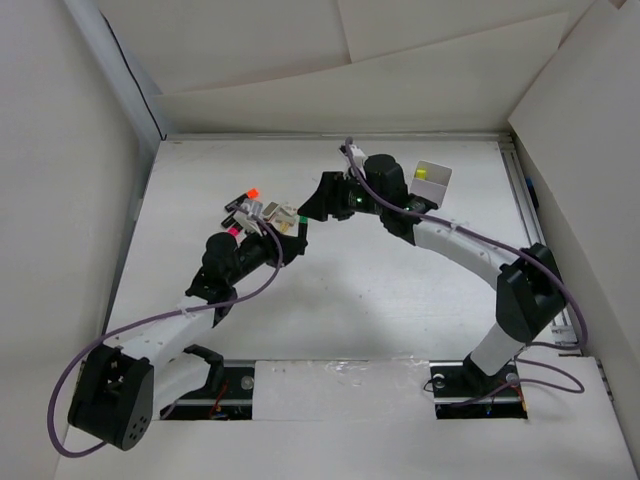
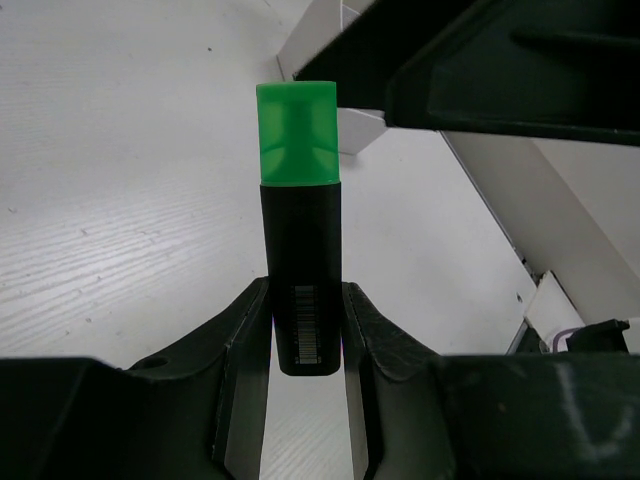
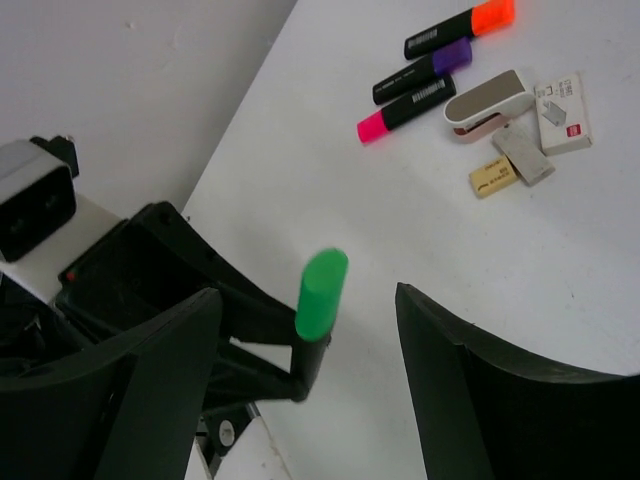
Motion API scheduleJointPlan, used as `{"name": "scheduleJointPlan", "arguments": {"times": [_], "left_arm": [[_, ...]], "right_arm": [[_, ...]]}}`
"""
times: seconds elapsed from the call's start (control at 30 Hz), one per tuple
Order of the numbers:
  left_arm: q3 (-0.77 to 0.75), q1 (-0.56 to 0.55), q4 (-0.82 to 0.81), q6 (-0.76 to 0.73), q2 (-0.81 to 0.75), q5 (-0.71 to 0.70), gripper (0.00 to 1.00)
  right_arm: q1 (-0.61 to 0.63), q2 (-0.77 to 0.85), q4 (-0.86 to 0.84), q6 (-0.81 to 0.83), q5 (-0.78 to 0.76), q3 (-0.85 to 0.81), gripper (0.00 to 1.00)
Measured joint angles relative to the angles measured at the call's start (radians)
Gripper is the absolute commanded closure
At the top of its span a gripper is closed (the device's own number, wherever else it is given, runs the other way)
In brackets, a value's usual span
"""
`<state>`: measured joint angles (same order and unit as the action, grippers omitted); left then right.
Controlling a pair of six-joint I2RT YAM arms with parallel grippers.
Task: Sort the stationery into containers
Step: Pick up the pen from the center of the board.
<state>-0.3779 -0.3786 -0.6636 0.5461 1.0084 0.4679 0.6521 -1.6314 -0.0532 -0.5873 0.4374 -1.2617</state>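
Observation:
My left gripper (image 2: 305, 300) is shut on a black marker with a green cap (image 2: 298, 250) and holds it above the table, cap pointing away. In the top view the left gripper (image 1: 283, 228) and marker (image 1: 294, 217) sit mid-table. My right gripper (image 1: 322, 198) is open, its jaws on either side of the green cap (image 3: 320, 290) without touching it. On the table lie an orange-capped marker (image 3: 460, 28), a purple-capped one (image 3: 425, 68), a pink-capped one (image 3: 405, 108) and a pale eraser (image 3: 494, 175). The white tub (image 1: 432, 180) stands behind the right wrist with something yellow inside.
A white and pink stapler-like piece (image 3: 490, 100), a small white box (image 3: 562, 112) and a grey piece (image 3: 522, 155) lie by the markers. Big white cardboard walls (image 1: 60, 200) enclose the table on the left, back and right. Purple cables run along both arms.

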Motion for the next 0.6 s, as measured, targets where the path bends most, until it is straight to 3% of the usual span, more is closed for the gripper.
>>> {"name": "scheduleJointPlan", "arguments": {"times": [0.07, 0.23, 0.3, 0.6], "left_arm": [[0.000, -0.036, 0.000, -0.018, 0.013, -0.019, 0.83], [-0.002, -0.102, 0.011, -0.044, 0.024, -0.044, 0.83], [-0.004, -0.102, 0.013, -0.052, 0.024, -0.056, 0.83], [-0.021, -0.102, 0.024, -0.067, 0.027, -0.091, 0.83]], "right_arm": [[0.008, -0.025, -0.003, -0.002, -0.002, -0.022, 0.30], [0.017, -0.052, -0.002, -0.012, -0.023, -0.032, 0.34], [0.017, -0.053, -0.001, -0.012, -0.037, -0.032, 0.41], [0.017, -0.053, -0.006, -0.016, -0.091, -0.015, 0.44]]}}
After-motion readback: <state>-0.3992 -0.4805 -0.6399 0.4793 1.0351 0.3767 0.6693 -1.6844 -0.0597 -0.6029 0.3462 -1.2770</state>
